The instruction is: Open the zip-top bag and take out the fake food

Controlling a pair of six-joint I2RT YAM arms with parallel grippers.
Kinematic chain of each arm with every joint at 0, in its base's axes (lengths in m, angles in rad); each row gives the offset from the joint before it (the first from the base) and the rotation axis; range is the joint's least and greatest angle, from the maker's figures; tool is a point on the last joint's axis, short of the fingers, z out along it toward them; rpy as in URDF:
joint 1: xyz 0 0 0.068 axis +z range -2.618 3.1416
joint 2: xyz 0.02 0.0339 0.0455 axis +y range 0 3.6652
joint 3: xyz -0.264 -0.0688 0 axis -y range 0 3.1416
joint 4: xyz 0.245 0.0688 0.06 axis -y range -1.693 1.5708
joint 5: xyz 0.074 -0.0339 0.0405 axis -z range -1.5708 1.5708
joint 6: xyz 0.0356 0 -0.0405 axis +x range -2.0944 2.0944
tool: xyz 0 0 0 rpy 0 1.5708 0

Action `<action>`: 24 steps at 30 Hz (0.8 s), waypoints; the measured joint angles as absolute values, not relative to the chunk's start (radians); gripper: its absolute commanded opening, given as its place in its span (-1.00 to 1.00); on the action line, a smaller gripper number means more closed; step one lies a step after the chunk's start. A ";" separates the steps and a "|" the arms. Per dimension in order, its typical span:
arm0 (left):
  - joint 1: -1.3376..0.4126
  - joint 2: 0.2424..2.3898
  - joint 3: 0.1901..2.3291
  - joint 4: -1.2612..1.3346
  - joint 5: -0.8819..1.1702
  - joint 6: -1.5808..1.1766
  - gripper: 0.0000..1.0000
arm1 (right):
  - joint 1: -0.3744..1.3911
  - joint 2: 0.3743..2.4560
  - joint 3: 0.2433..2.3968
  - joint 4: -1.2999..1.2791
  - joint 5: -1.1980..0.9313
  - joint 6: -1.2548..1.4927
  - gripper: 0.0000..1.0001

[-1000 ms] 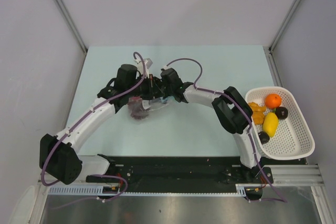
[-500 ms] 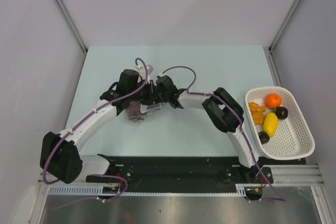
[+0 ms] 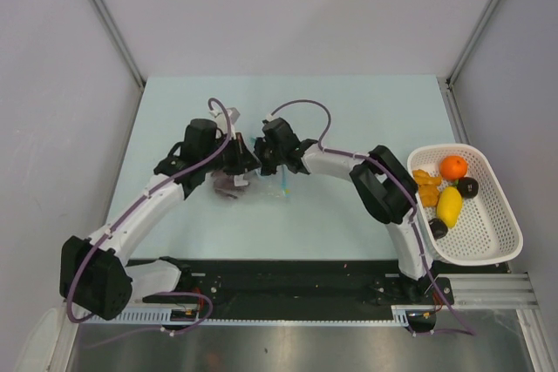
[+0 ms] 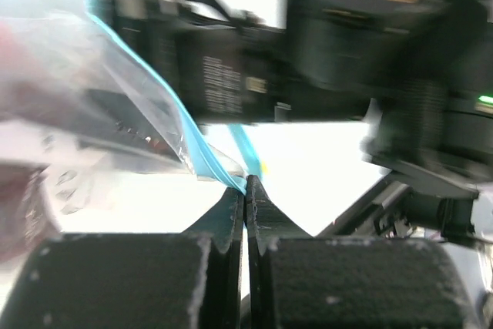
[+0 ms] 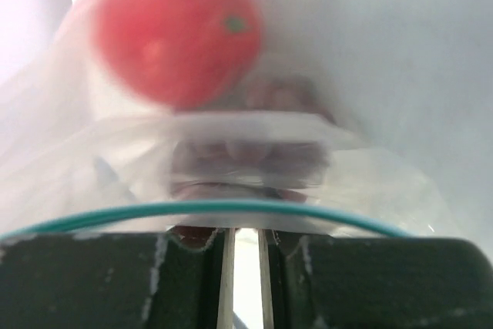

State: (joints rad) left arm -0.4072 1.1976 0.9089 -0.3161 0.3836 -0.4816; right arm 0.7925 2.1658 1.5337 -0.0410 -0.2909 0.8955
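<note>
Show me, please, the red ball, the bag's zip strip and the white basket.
red ball (image 5: 173, 32): right wrist view, its middle.
zip strip (image 5: 192, 207): right wrist view, middle of the teal line.
white basket (image 3: 490, 219): top external view, bare floor.

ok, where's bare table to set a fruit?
Crowded: centre, where left gripper and right gripper meet at the zip-top bag; basket's left half. Free: table's far strip behind them, to the back wall; near patch between bag and base rail.

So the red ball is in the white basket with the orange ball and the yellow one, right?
No. The red ball is inside the zip-top bag, as the right wrist view shows. The orange ball and the yellow one are in the white basket.
</note>
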 measured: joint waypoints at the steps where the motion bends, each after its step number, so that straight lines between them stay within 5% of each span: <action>1: -0.401 1.190 0.909 -0.316 0.377 -0.482 -0.99 | 0.793 2.148 1.531 -0.064 -0.284 0.882 -0.88; 24: -0.338 1.101 0.823 -0.285 0.374 -0.489 -1.00 | 0.872 1.704 1.518 -0.453 0.015 0.759 -0.93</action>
State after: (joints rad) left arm -0.3382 1.1011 0.8234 -0.2852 0.3744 -0.4892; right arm 0.8722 1.7039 1.5185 -0.4534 0.0154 0.7589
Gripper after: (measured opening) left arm 0.005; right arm 0.162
